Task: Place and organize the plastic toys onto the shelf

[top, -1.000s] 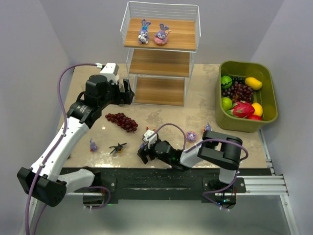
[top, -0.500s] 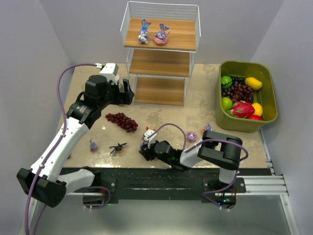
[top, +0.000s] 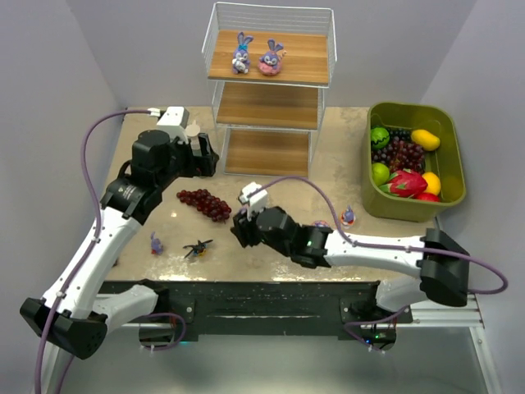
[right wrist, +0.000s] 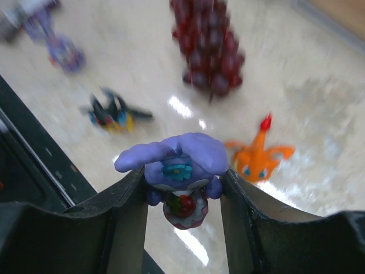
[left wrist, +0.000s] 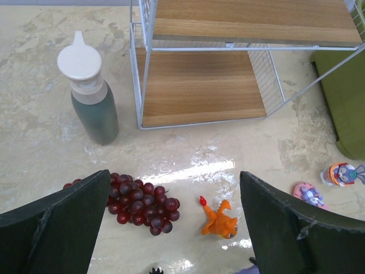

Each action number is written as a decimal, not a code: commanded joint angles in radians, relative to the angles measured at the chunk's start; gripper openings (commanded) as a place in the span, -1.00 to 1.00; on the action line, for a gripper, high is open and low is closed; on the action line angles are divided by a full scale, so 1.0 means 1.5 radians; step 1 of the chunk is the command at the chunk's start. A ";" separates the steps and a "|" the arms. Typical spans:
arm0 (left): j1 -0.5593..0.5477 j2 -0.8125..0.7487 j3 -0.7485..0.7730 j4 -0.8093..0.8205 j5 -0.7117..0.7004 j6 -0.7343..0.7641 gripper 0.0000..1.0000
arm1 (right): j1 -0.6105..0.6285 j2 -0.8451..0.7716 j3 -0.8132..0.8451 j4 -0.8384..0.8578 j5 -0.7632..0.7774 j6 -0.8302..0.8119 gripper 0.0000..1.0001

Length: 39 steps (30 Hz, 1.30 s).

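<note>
- Toys for the shelf (top: 305, 67) are in three places. Two bunnies (top: 241, 53) stand side by side at the left of the top board, a purple bunny (right wrist: 182, 158) is in the right pincer (right wrist: 181, 191), and the rest lie loose on the surface (top: 332, 168).
- The right pincer pinches the purple bunny by its flanks, one finger on each side, with the ears and face poking out past the tips. This hold seems to keep the body in line with the pincer, so the toy can probably be stood on its base rather than dropped on its side.
- From the wrist view the purple bunny hangs clear above the surface, over the orange creature (right wrist: 259, 157) and the black bug (right wrist: 114, 114).
- The left pincer (top: 207, 158) is spread wide and holds nothing. It hovers near the shelf's lowest board, apparently waiting out of the other arm's way.
- A small purple figure (top: 156, 243) lies near the black bug, and two more figures (left wrist: 341, 174) lie toward the green bin (top: 410, 210).
- The grape bunch (left wrist: 140, 202) and the bottle (left wrist: 91, 94) are not toys and should stay where they are.
- The top board has bare wood to the right of the pair. Its wire rail probably calls for lowering the toy in from above.
</note>
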State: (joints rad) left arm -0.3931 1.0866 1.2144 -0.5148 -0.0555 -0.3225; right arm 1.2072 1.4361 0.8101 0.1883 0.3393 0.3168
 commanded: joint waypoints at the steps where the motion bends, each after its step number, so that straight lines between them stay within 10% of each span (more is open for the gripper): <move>1: 0.004 -0.032 -0.010 -0.007 -0.031 -0.009 0.99 | -0.030 -0.062 0.174 -0.233 0.082 0.016 -1.00; 20: 0.004 0.000 0.008 -0.023 -0.019 -0.026 0.99 | -0.222 0.150 0.959 -0.703 0.163 -0.007 -1.00; 39: 0.004 -0.027 -0.035 -0.019 -0.020 -0.040 0.99 | -0.341 0.252 1.064 -0.545 0.177 -0.147 -1.00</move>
State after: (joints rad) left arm -0.3927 1.0775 1.1790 -0.5701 -0.0937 -0.3592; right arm 0.7162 1.7889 2.3848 -0.7635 0.5835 0.1604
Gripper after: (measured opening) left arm 0.994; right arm 0.492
